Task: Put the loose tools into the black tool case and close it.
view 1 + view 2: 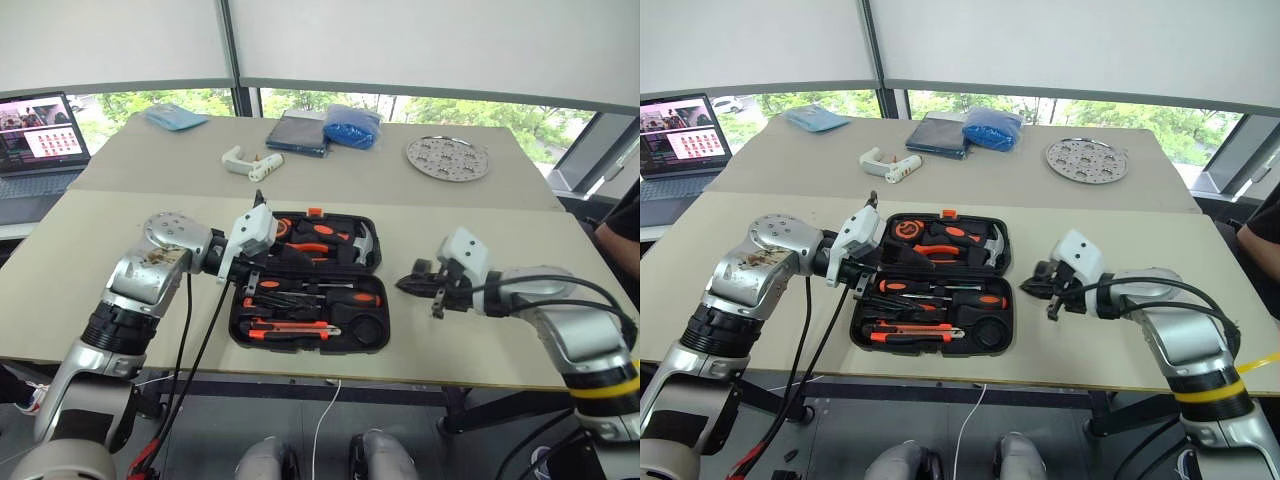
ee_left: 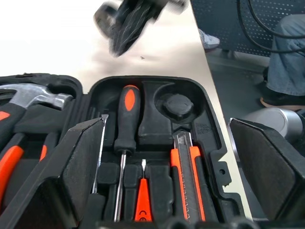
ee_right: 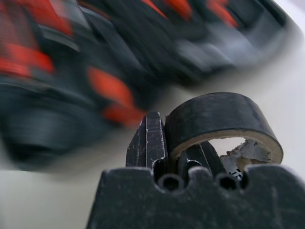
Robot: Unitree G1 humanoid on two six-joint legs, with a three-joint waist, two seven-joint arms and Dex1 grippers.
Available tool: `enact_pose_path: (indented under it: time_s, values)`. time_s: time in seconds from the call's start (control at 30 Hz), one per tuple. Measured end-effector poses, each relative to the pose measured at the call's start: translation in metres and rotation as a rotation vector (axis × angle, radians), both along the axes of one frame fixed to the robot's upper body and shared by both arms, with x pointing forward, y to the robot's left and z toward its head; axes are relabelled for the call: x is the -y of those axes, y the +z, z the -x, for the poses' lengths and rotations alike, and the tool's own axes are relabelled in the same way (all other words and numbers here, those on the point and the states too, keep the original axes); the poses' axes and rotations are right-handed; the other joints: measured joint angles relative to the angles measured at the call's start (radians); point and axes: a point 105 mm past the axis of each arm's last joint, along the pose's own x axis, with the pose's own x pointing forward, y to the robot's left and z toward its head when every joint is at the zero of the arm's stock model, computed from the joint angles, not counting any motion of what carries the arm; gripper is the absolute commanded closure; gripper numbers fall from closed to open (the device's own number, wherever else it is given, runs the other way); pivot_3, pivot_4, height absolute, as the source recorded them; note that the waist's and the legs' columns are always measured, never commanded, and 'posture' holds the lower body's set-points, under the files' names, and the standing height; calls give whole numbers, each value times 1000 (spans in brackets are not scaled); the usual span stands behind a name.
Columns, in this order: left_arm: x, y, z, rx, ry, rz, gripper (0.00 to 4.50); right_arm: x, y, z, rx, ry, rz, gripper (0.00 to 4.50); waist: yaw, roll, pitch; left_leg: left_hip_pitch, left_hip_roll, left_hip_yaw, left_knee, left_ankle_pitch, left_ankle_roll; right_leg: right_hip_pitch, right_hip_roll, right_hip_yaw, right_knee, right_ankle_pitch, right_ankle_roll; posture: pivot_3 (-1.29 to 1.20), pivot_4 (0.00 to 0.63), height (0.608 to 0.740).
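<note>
Right wrist view gives us the right claw point(image 3: 164, 143) clamped on the wall of the small dark tape roll point(image 3: 224, 119), one finger inside the ring, held above the worktop point(image 1: 60, 260) just to the right of the black tool case point(image 1: 310, 282). The case lies open near the front edge; in it we see a screwdriver point(image 2: 126, 119), the slim orange tester point(image 2: 143, 200) and the utility knife point(image 2: 187, 176) in their recesses. The left claw point(image 1: 255, 240) hangs with fingers wide apart over the case's left end. Farther back lie a white pistol-shaped tool point(image 1: 250, 162) and a perforated metal disc point(image 1: 448, 158).
</note>
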Motion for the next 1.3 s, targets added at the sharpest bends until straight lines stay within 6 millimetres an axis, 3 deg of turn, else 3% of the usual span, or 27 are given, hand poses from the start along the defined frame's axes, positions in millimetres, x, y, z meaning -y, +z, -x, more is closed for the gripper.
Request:
enact_pose_path:
  time_s: [0.2, 0.43, 0.53, 0.87, 1.03, 1.23, 1.3]
  values:
    - [0, 0, 0, -1, -4, -1, 0, -25, -22, 27, -93, 104, 53, 4467, 4, 0, 0, 0, -1, 0, 0, 0, 0, 0, -2, 0, 0, 1, 0, 0, 150, 718]
    - [0, 0, 0, -1, -3, -1, 0, -16, -46, 20, -136, 42, 148, 2090, 5, 0, 0, -1, -1, 0, 0, 0, 1, 0, -1, 0, 0, 1, -1, 0, 150, 718]
    - [-1, 0, 0, -1, -1, -3, 0, -11, -45, 21, -134, 56, 170, 1053, 5, 0, 0, -1, -1, 0, 0, 0, 0, 0, -1, 0, 0, 0, -1, 0, 150, 718]
    - [-1, 0, -1, 3, 12, -3, 0, -19, -38, 28, -140, 114, 129, 1053, 5, 0, 0, -1, -1, 0, 0, 0, 0, 0, -1, 0, 0, 1, -1, 0, 150, 718]
    - [-2, 0, -1, 4, 13, -3, 0, -23, -23, 17, -104, 64, 42, 2552, 4, 0, 0, -1, -1, 0, 0, 0, 0, 0, -1, 0, 0, 1, -1, 0, 150, 718]
    - [-2, 0, -1, 3, 15, -3, 0, -20, -23, 13, -99, 32, 35, 4474, 7, 0, 0, -1, -1, 0, 0, 0, 0, 0, -1, 0, 0, 1, -1, 0, 150, 718]
    - [-2, 0, -1, 3, 15, -3, 0, -20, -23, 14, -103, 33, 37, 4474, 7, 0, 0, -1, -1, 0, 0, 0, 0, 0, -1, 0, 0, 1, -1, 0, 150, 718]
